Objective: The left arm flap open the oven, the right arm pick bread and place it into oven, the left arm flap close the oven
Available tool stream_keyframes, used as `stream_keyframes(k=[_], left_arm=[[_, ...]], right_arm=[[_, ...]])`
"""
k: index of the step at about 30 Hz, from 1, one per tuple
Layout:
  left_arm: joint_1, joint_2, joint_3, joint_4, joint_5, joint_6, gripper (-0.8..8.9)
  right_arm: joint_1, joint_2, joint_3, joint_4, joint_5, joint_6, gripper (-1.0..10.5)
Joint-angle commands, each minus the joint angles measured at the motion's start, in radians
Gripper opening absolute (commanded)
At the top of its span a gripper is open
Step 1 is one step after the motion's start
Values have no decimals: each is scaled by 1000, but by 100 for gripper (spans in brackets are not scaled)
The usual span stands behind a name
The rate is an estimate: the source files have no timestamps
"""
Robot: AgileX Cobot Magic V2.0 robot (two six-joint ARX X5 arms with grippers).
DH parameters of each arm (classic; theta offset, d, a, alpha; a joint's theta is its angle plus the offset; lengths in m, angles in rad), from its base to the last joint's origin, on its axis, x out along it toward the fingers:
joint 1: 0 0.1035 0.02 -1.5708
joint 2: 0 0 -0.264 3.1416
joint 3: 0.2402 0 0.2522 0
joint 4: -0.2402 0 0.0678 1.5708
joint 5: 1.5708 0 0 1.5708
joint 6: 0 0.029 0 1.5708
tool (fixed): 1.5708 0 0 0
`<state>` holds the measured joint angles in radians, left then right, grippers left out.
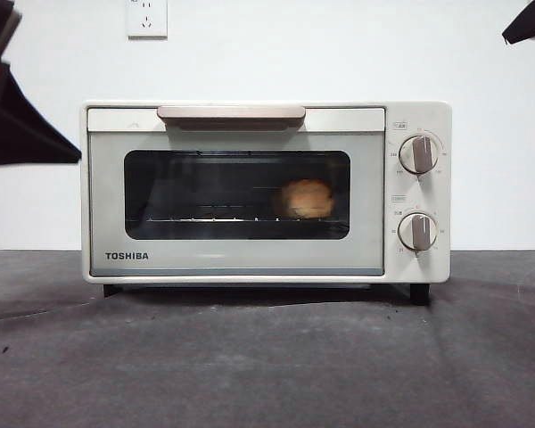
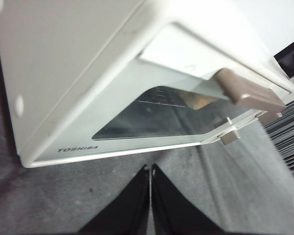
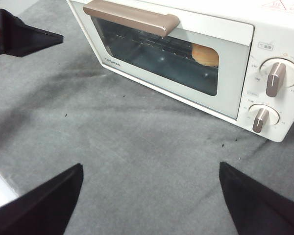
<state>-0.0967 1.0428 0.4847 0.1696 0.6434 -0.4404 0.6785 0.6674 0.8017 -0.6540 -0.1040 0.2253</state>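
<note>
The cream-white TOSHIBA oven [image 1: 267, 192] stands on the grey cloth with its door shut and its taupe handle [image 1: 231, 113] at the top. The bread [image 1: 307, 198] sits on the wire rack inside, toward the knob side, seen through the dark glass; it also shows in the right wrist view [image 3: 206, 54]. My left gripper [image 2: 150, 169] is shut and empty, off the oven's left front corner; it shows as a dark wedge in the front view [image 1: 22, 125] and in the right wrist view [image 3: 24, 35]. My right gripper [image 3: 149, 171] is open and empty, above the cloth in front of the oven [image 3: 186, 54].
Two round knobs [image 1: 418, 153] [image 1: 417, 231] sit on the oven's right panel. A wall socket [image 1: 146, 16] is on the white wall behind. A black arm tip [image 1: 528, 20] shows at the top right corner. Grey cloth [image 1: 267, 357] covers the table.
</note>
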Motion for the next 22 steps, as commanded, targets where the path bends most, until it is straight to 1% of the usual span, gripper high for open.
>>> stream_keyframes(k=[1,5,9,13,18,22], left_arm=[[-21,-60,67,-153,-51,128,16],[-54,-142,157,-349,-132,218,16],[-84,-204,246,-497,-187,271,16],[-111,-254,327,-629,-240,315,16],[-134,-295,409,-777,-256,362,16],[-146,-325,444,-846,-256,377,16]], right_arm=[[5,4,18,23,4,10,442],[5,5,18,31,9,10,442],[5,5,18,33,33,10,442],[5,5,18,34,35,10,442],[5,5,18,34,55,8,442],[5,5,18,34,56,8,442]])
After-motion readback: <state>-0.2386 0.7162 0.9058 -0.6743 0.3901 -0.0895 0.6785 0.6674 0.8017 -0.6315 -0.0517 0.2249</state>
